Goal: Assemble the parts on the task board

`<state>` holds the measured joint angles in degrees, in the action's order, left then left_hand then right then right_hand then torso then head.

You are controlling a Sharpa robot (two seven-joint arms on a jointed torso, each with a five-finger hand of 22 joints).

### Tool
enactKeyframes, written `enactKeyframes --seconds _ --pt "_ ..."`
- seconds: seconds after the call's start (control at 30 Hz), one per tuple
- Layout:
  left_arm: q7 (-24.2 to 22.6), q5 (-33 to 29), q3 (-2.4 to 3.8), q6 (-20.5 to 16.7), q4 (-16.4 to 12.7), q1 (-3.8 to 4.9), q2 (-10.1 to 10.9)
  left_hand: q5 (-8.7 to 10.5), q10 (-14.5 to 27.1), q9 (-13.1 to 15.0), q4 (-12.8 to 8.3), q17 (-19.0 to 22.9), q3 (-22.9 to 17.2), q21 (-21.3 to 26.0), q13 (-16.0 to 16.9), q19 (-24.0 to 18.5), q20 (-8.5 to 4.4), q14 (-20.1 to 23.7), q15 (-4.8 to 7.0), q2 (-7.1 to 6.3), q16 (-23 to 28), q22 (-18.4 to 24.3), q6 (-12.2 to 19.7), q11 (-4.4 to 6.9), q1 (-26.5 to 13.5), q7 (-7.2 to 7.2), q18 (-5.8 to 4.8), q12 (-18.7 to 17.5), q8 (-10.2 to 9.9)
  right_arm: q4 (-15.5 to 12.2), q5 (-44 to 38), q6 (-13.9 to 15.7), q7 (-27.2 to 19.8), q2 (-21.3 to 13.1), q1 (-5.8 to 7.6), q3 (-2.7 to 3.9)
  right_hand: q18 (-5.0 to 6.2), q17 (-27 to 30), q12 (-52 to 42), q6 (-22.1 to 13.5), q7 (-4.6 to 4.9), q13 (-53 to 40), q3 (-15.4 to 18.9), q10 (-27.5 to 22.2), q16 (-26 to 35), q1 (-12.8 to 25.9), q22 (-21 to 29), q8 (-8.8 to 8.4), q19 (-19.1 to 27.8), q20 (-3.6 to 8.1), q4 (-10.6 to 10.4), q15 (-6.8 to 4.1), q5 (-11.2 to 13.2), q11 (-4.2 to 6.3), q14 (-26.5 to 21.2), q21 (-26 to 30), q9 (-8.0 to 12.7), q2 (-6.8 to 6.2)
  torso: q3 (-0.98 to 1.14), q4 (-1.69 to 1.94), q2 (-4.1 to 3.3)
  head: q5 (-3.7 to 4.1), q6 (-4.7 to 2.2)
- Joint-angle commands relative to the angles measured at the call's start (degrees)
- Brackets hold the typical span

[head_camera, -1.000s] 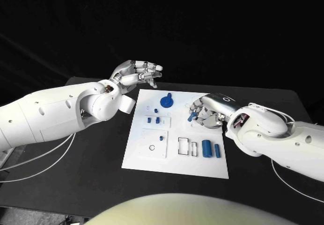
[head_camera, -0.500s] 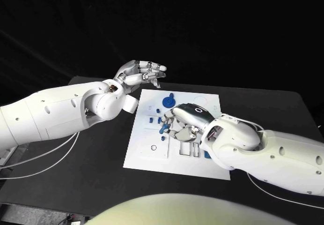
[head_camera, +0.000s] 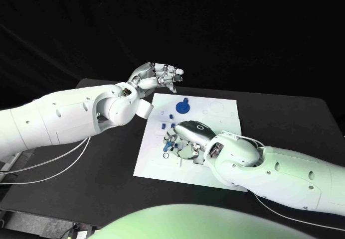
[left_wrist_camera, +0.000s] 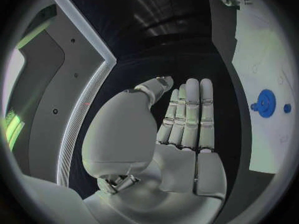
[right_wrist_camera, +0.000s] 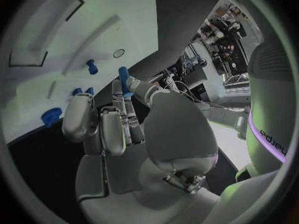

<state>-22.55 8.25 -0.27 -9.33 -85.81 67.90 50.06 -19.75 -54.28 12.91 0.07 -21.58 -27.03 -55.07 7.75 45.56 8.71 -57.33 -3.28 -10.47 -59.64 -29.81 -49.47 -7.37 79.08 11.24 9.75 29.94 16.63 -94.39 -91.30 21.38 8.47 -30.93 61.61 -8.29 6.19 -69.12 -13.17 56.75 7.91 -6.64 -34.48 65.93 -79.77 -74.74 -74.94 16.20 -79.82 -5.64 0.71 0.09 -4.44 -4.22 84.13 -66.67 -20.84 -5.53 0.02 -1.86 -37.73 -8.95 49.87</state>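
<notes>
Right hand (head_camera: 188,141) low over the left half of the task board (head_camera: 223,112), pinching a small blue peg (right_wrist_camera: 123,79) between thumb and a fingertip — other fingers (right_wrist_camera: 79,115) loosely curled beside it, seen from the right wrist. Peg held just above the white plate, close to a small round hole (right_wrist_camera: 119,53) and to another blue peg (right_wrist_camera: 92,66) standing upright in the board. Near the hand in the head view, a pair of short blue pieces (head_camera: 173,118) standing on the board, and further toward the far edge a larger round blue part (head_camera: 182,106) with a knob on top; same round part visible from the left wrist (left_wrist_camera: 266,103) with a tiny blue piece just beside it. Rectangular recess (right_wrist_camera: 45,27) in the plate on the side away from the pinched peg. Left hand (head_camera: 157,75) raised well above the bench (head_camera: 86,164), beyond the board's far left corner — holding nothing, fingers (left_wrist_camera: 187,115) straight and laid side by side, thumb standing off, palm bare. Board lying flat in the middle of the black bench, partly covered by the right arm. White cables (head_camera: 50,162) trailing across the bench under the left arm.
</notes>
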Motion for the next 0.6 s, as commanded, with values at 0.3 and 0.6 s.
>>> enactKeyframes --seconds 0.3,0.6 --pt "-0.39 0.12 0.03 0.93 -0.13 0.04 -0.19 -0.18 0.38 0.05 0.01 0.08 0.29 0.30 0.02 0.12 0.43 0.30 -0.12 0.03 0.16 0.09 0.30 -0.06 -0.24 0.12 0.73 0.31 -0.24 1.66 -1.16 -3.24 -0.41 1.24 -0.51 -0.17 -1.00 0.01 0.44 0.13 0.30 0.09 -0.24 0.34 0.02 0.23 -2.16 0.47 -0.23 0.06 0.05 -0.35 -0.25 -0.11 1.62 0.33 -1.40 0.08 0.01 0.01 0.02 -0.27 0.13" --pt "-0.34 0.12 0.03 0.90 -0.17 0.05 -0.17 -0.18 0.38 0.05 0.01 0.08 0.29 0.30 0.02 0.12 0.43 0.30 -0.12 0.03 0.16 0.09 0.30 -0.06 -0.24 0.12 0.73 0.31 -0.24 2.48 -1.55 -4.60 -0.14 1.66 -0.59 -0.34 -1.00 0.04 0.48 0.10 0.31 0.09 -0.26 0.36 0.03 0.26 -2.17 0.48 -0.23 0.05 0.06 -0.34 -0.29 -0.12 1.61 0.33 -1.42 0.09 0.06 0.06 -0.01 -0.41 0.13"
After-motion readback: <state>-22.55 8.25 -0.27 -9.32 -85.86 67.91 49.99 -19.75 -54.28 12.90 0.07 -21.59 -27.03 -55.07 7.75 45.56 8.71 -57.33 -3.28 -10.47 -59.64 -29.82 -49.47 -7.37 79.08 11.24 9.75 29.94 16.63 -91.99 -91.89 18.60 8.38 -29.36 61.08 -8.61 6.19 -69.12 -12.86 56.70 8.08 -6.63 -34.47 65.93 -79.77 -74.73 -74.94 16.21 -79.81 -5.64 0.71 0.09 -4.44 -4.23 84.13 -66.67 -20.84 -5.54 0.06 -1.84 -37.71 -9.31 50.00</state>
